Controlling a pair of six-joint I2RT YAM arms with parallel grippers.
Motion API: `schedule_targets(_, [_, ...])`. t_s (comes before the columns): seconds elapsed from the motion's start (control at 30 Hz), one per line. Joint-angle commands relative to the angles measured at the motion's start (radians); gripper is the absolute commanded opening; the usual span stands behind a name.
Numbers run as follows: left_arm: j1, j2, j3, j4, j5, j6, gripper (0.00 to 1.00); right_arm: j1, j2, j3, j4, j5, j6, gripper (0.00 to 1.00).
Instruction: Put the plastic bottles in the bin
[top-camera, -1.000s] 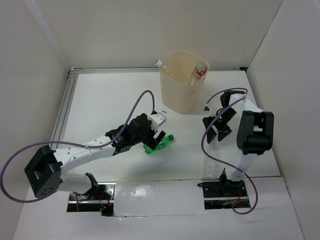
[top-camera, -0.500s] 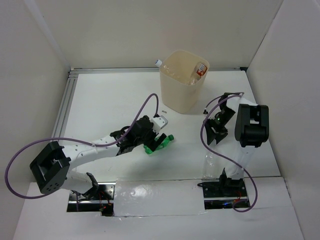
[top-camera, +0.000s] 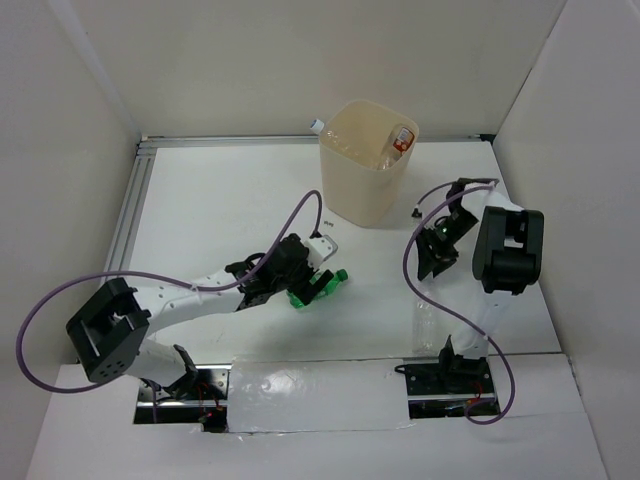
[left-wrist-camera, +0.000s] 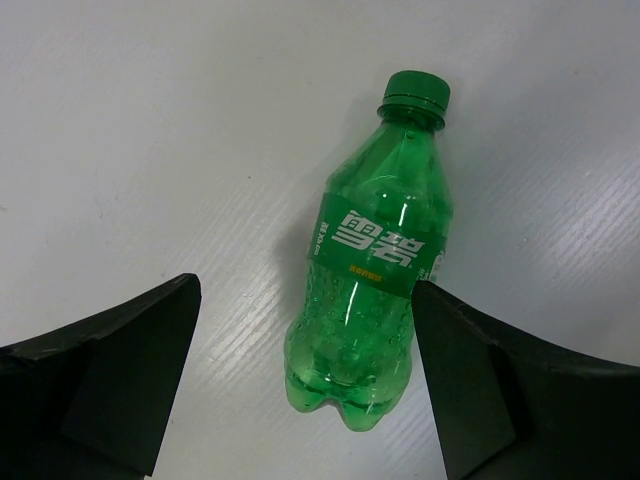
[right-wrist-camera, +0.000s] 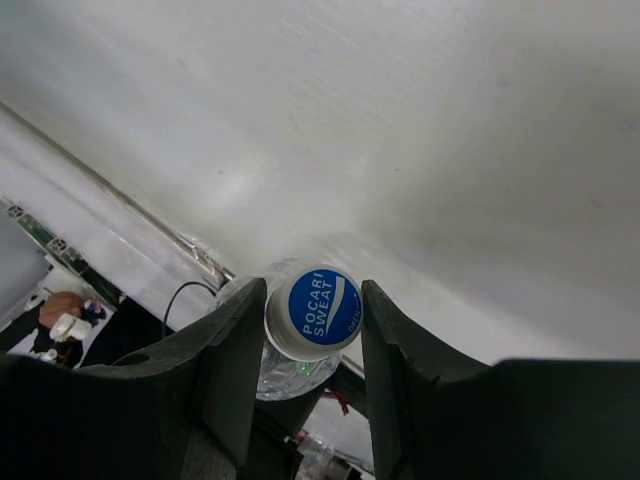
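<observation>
A green bottle (top-camera: 320, 288) with a green cap lies on the white table; in the left wrist view the green bottle (left-wrist-camera: 375, 250) lies between my fingers. My left gripper (top-camera: 312, 278) (left-wrist-camera: 305, 290) is open and low over it, the right finger above its label side. My right gripper (top-camera: 436, 258) (right-wrist-camera: 312, 290) is shut on the blue cap (right-wrist-camera: 313, 310) of a clear bottle (top-camera: 427, 322), which lies near the table's front right. The cream bin (top-camera: 352, 190) stands at the back, with a red-labelled bottle (top-camera: 403, 138) and a clear bottle inside.
A white bottle cap (top-camera: 316, 125) shows just behind the bin's left corner. An aluminium rail (top-camera: 130, 215) runs along the left and back edges. White walls close in on both sides. The arm bases and cables sit at the near edge (top-camera: 450, 375).
My left gripper has slid down and right over the green bottle. My right gripper has narrowed from wide open onto the clear bottle's cap, and the right arm has shifted slightly.
</observation>
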Motion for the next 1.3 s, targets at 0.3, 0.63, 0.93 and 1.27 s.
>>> schedule_targets(0.3, [0.015,0.044,0.037,0.031,0.083,0.101,0.99,-0.07,-0.253,0.476,-0.056,-0.215,-0.264,0.0])
schedule_targets(0.63, [0.015,0.087,0.056,-0.017,0.142,0.11,0.99,-0.093,-0.478,0.588,0.589,-0.153,0.026,0.0])
schedule_targets(0.93, [0.015,0.168,0.065,-0.006,0.123,0.101,0.99,-0.032,-0.42,0.818,0.958,0.007,0.308,0.0])
schedule_targets(1.27, [0.015,0.214,0.088,0.005,0.083,0.07,0.91,0.209,-0.282,0.881,1.009,-0.007,0.347,0.0])
